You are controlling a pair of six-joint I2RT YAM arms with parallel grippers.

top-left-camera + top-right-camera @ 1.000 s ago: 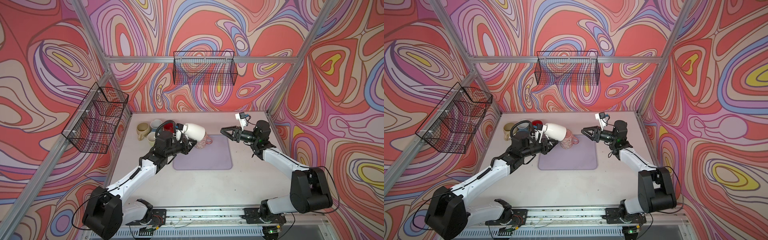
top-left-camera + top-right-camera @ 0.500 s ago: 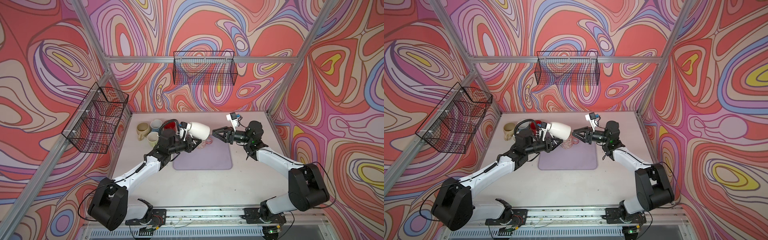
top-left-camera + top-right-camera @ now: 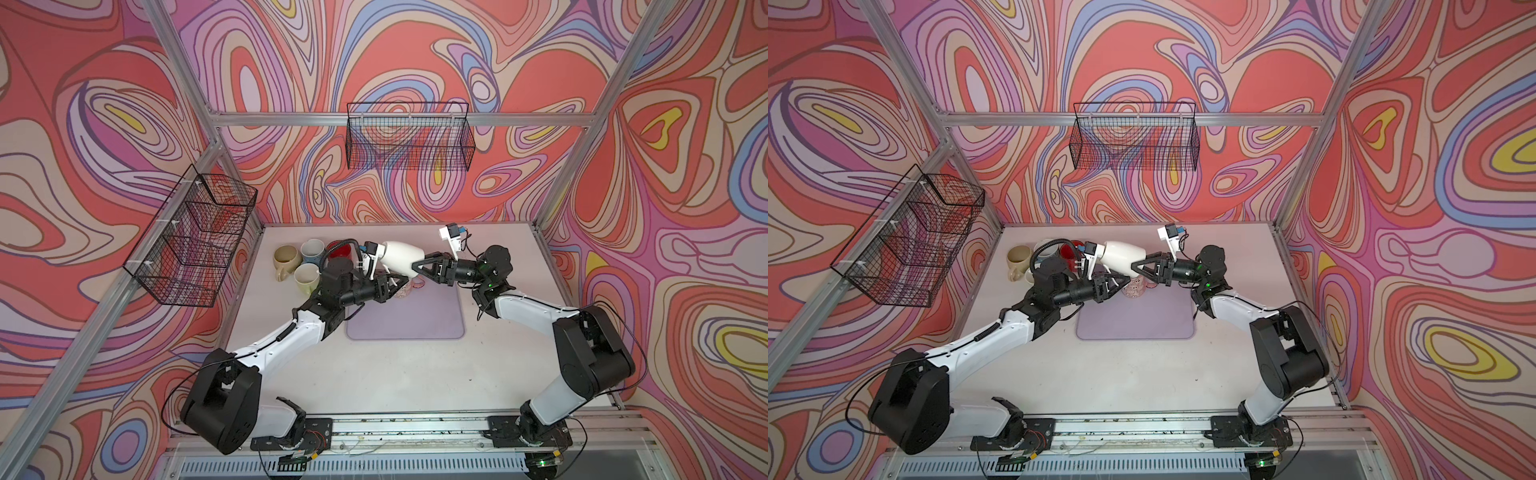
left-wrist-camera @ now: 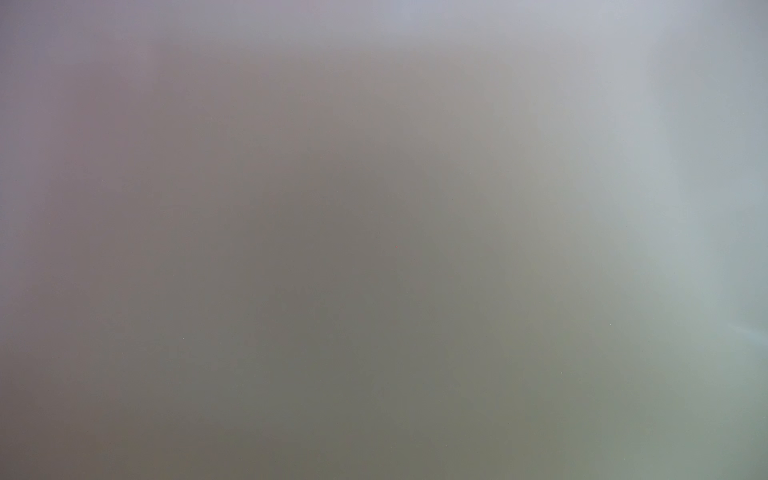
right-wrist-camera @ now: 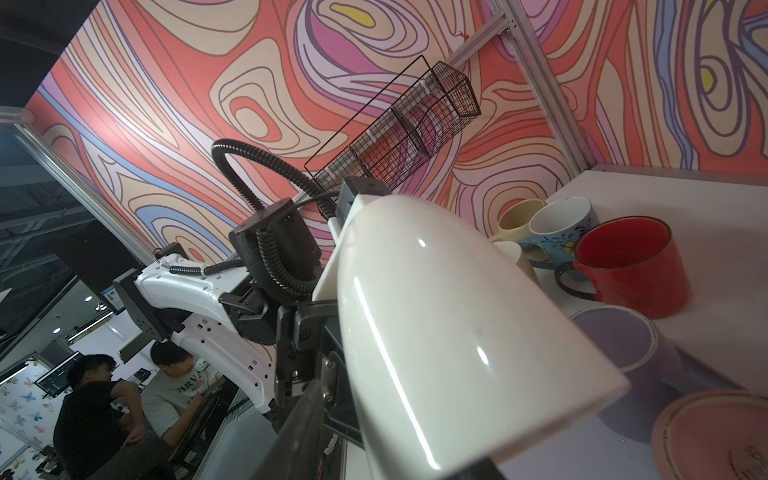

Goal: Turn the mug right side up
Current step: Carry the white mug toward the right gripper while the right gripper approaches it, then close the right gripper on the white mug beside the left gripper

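Right wrist view is filled by the white mug (image 5: pixel 436 311), lying on its side in the air over the middle of the purple mat's far side, toward the far edge of the table (image 3: pixel 374 374). Beneath it the left gripper (image 3: pixel 395 284) is clamped on it, seemingly at the handle, so the body juts out free; that looks like an offer for a handover mid-turn. Facing it, the right gripper (image 3: pixel 417 268) has its jaws apart, straddling the mug's free end; whether the pads touch I cannot tell. A second ago the right gripper hung well apart, nearer the table's right edge, and the left gripper has since carried the mug slightly toward it.
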